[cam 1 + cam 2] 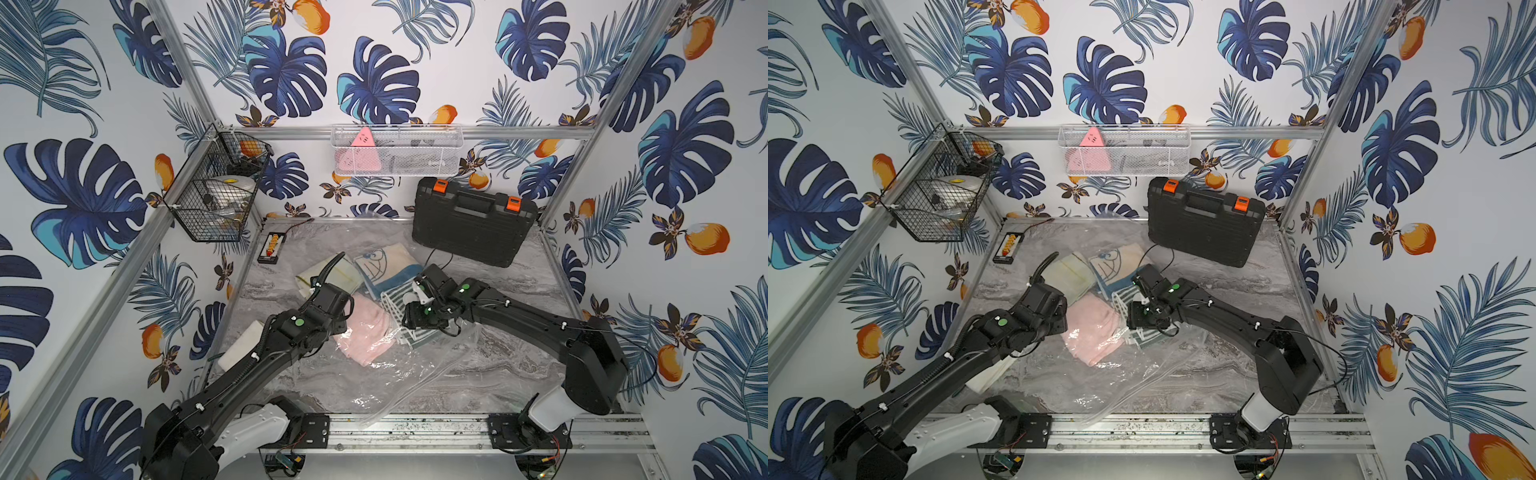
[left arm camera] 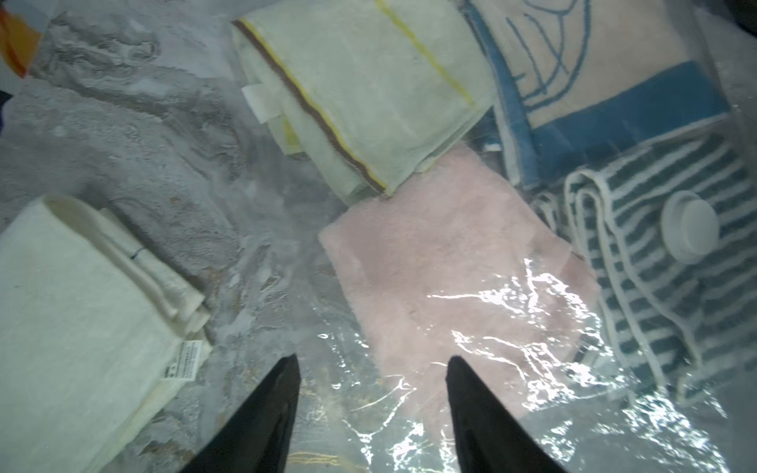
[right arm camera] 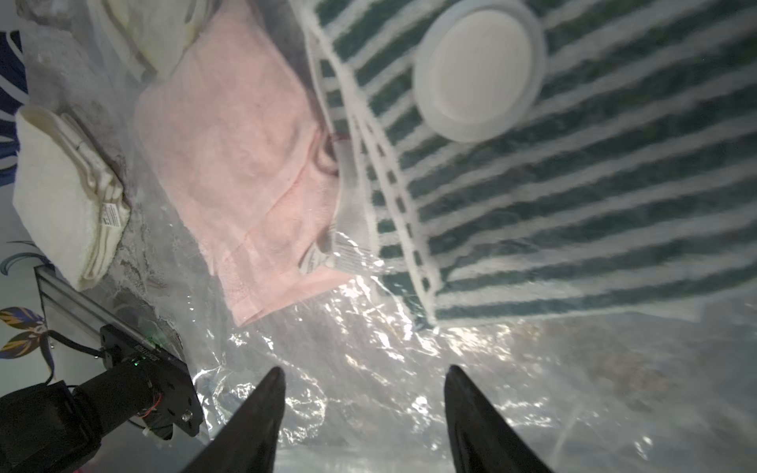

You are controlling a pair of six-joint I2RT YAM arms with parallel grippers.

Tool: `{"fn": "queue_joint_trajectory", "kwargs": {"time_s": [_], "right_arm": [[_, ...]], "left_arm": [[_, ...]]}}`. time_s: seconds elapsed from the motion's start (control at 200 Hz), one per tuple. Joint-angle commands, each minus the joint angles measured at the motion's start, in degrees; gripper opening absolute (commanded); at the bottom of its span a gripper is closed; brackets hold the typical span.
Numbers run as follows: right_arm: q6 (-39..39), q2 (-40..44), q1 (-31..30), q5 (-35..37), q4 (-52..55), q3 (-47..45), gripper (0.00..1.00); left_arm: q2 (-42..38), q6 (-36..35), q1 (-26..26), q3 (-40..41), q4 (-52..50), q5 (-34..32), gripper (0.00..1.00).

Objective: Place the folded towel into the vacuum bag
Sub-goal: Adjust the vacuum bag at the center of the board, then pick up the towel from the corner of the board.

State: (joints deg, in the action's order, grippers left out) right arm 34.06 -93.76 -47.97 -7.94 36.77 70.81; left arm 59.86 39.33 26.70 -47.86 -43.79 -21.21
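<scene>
**Both end effectors open over the bag; pink towel under the film**

There is writing on small sewn-in tags. A white tag (image 2: 182, 360) with dark print hangs at the corner of the cream towel (image 2: 73, 307), and another tag (image 3: 315, 254) shows at the pink towel's edge. The print on both is too small to read.

The bag (image 1: 415, 365) is clear, crinkly plastic that throws bright glints. It lies flat on the marbled grey surface (image 1: 519, 357), spread from the middle toward the front rail. Its round white cap (image 3: 477, 69) sits on the top sheet, directly over a green-and-white striped towel (image 3: 573, 204) inside.

The pink towel (image 2: 442, 254) is folded flat and lies just beside the striped one, touching it. Film covers at least its near edge. In both top views it lies between the two wrists (image 1: 1092, 332). A pale green towel (image 2: 368, 90) and a blue-bordered cartoon towel (image 2: 594, 82) lie beyond it. Whether film covers those two I cannot tell.

The cream towel sits folded on bare surface by the left arm, apart from the bag.

The left end effector (image 2: 372, 368) stands well open with nothing between its fingers, poised over the film at the pink towel's near edge. The right end effector (image 3: 366, 376) is also well open and empty, over wrinkled film near the striped towel's edge.
</scene>
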Motion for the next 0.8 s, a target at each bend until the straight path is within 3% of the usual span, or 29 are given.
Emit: {"fn": "queue_joint_trajectory", "kwargs": {"time_s": [0.0, 0.18, 0.31, 0.425, 0.56, 0.796], "right_arm": [[1.5, -2.8, -2.6, 1.1, -0.3, 2.0, 0.64], [1.6, -2.4, -2.8, 1.3, -4.3, -1.5, 0.65], [2.1, -1.6, -2.7, 0.1, -6.3, -4.2, 0.66], [1.5, -1.4, -2.5, -0.2, -7.3, -5.3, 0.66], [-1.6, -1.7, -0.1, -0.8, -6.0, -6.7, 0.67], [-5.2, 2.6, 9.7, -3.7, -6.4, -11.6, 0.67]], "left_arm": [[-1.0, 3.0, -4.1, 1.2, -6.0, -0.3, 0.69], [-0.5, 7.0, -14.8, 2.8, -10.5, -0.4, 0.80], [-3.1, 5.2, -24.9, 5.7, -5.2, 7.1, 0.80], [3.1, 4.4, -30.1, 6.7, -0.8, 13.1, 0.79], [9.2, 4.1, -32.8, 7.3, 2.7, 14.5, 0.77], [13.9, 7.3, -34.3, 11.8, 6.5, 12.9, 0.70]]}}
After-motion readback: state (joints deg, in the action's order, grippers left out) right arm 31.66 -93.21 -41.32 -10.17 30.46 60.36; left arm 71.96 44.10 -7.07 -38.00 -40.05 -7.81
